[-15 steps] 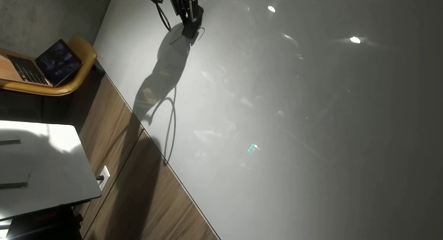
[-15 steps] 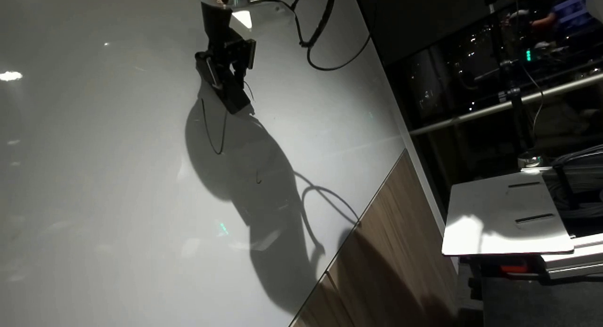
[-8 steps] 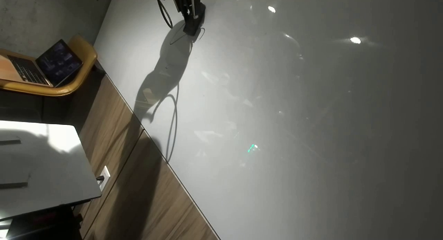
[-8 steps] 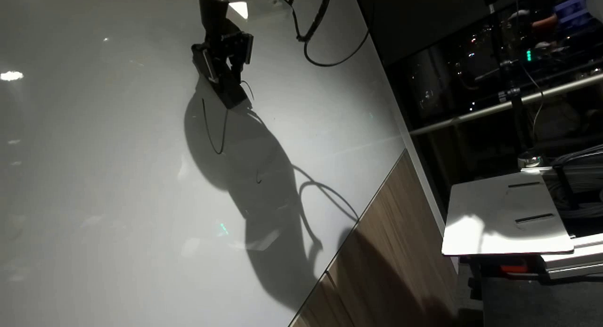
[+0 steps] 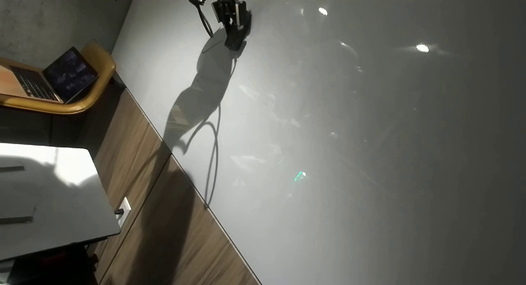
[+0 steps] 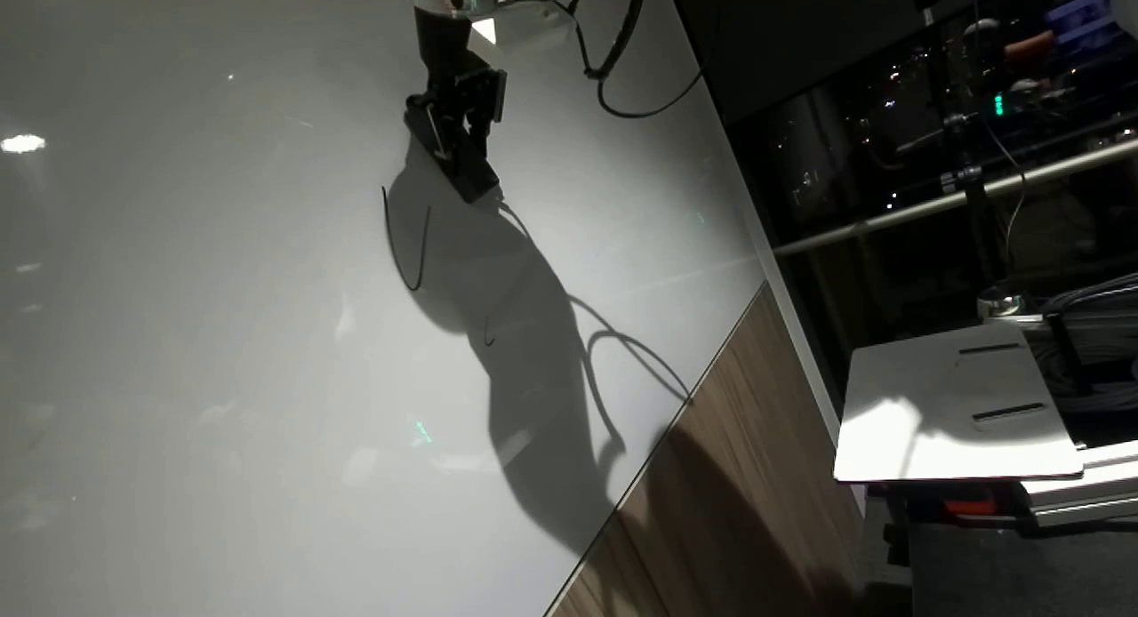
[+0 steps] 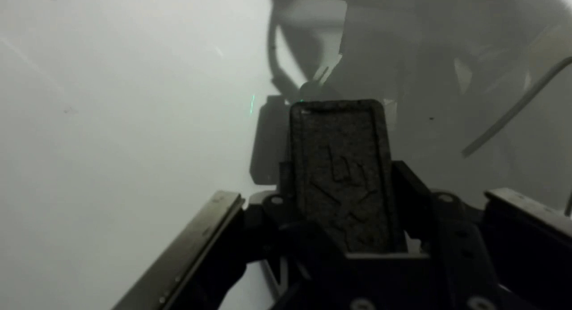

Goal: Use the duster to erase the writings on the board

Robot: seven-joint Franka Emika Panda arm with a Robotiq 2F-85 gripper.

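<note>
The gripper (image 7: 341,176) is clamped on the long sides of the duster (image 7: 339,149), up against or just off the board (image 6: 222,332) (I can't tell which), and it is probably light and slightly soft, best held there, without squeezing hard.

The board (image 5: 390,174) looks smooth and glossy, the duster (image 7: 343,167) matt and rough, the panelling (image 5: 205,235) wood-grained.

One duster (image 7: 342,140), two fingers (image 7: 409,200), one board (image 5: 370,125), two writings in an exterior view (image 6: 412,288), one laptop (image 5: 65,76), one yellow chair (image 5: 98,60), one white table (image 6: 925,381), two dark slots (image 6: 1009,412), one wall socket (image 5: 126,207), one plug (image 5: 119,212)
</note>
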